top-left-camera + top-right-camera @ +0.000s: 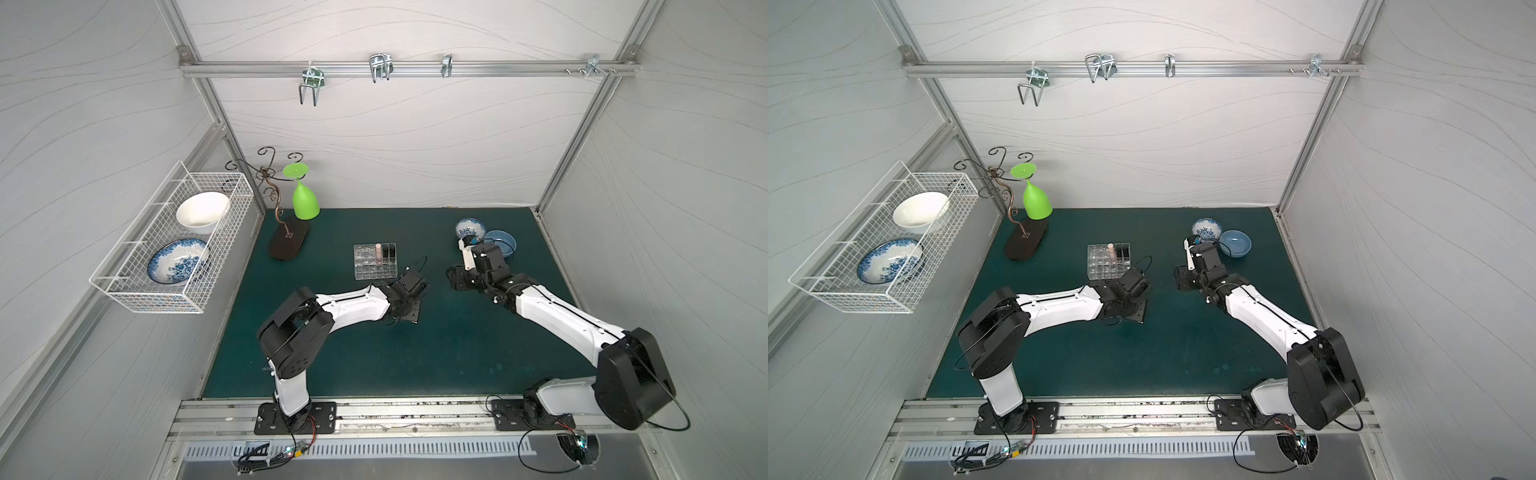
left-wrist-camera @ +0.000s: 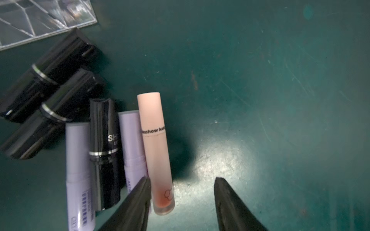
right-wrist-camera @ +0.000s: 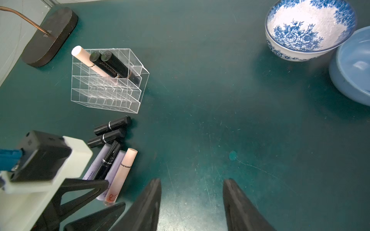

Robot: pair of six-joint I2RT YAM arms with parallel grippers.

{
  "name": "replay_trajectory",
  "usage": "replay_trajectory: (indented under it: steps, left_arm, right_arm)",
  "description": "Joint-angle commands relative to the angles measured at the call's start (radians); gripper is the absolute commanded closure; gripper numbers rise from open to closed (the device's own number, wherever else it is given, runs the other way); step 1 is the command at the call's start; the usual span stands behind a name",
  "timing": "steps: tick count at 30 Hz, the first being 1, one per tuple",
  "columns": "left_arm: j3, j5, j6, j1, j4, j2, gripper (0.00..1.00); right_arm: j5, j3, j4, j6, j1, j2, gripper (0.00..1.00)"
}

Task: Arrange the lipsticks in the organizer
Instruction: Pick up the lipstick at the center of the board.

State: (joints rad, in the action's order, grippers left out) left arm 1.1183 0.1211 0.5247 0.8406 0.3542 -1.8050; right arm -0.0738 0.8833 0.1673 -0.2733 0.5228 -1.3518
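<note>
Several lipsticks lie side by side on the green mat beside the clear organizer (image 3: 108, 94): two black tubes (image 2: 48, 74), a third black one (image 2: 104, 152), two lilac ones (image 2: 78, 160) and a pale pink tube (image 2: 155, 152). My left gripper (image 2: 182, 180) is open and low over the mat. The pink tube's reddish end lies between its jaws, close against one finger (image 2: 138, 200). A pink tube (image 3: 86, 60) and two black tubes (image 3: 114, 64) stand in the organizer's back cells. My right gripper (image 3: 193, 181) is open over bare mat, right of the pile. In both top views the left arm hides the loose tubes.
A blue-flowered bowl (image 3: 308, 30) and a plain blue bowl (image 3: 352, 68) sit at the back right. A dark oval stand base (image 3: 50, 38) lies left of the organizer (image 1: 375, 261), with a green glass (image 1: 305, 199) hanging from it. A white wire basket (image 1: 174, 299) on the left wall holds two bowls.
</note>
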Motion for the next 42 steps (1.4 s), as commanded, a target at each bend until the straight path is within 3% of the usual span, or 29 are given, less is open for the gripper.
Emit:
replay_trajectory:
  steps: [1,24,34,42]
  left_arm:
    - [0.05,0.008,0.013,0.0,0.021,-0.029,0.44]
    - [0.119,-0.055,0.017,-0.001,0.049,-0.13,0.5]
    - [0.149,-0.072,0.012,-0.001,0.066,-0.168,0.7]
    - [0.108,-0.054,-0.004,0.0,0.028,-0.104,0.83]
  right_arm:
    - [0.007,0.005,-0.003,-0.012,-0.006,0.009,0.47]
    - [0.016,0.005,0.003,-0.011,-0.012,0.013,0.48]
    - [0.016,0.005,0.006,-0.014,-0.012,0.022,0.48]
    - [0.03,0.02,0.052,-0.015,-0.025,0.101,0.48]
